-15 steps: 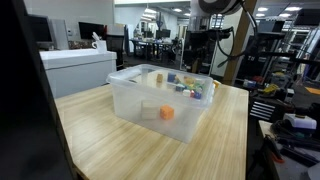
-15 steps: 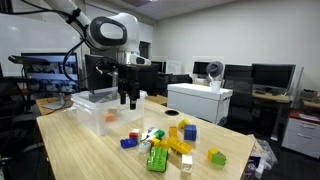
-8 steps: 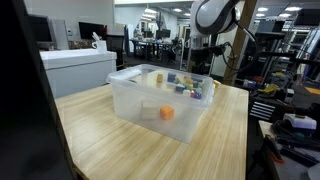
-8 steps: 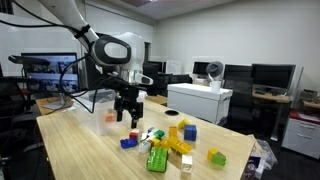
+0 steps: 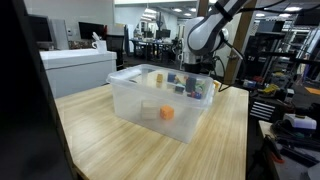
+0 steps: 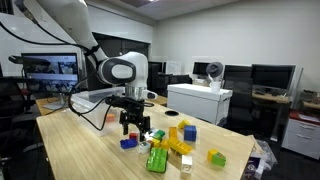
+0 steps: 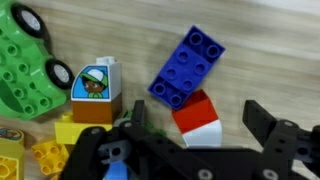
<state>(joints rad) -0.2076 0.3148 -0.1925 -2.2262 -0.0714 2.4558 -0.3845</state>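
gripper (image 7: pixel 195 140) hovers low over the table (image 6: pixel 80 155), centre frame, jaws spread wide and holding nothing. red-and-white block (image 7: pixel 197 118) sits between the fingers, lower middle of the wrist view, probably untouched. blue brick (image 7: pixel 190 65) just above it. clear bin (image 5: pixel 135 100) well apart.

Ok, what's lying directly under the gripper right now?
A red-and-white block lies on the table between the fingers of the open gripper, with a blue brick just beyond it. The gripper body covers whatever lies nearer the wrist.
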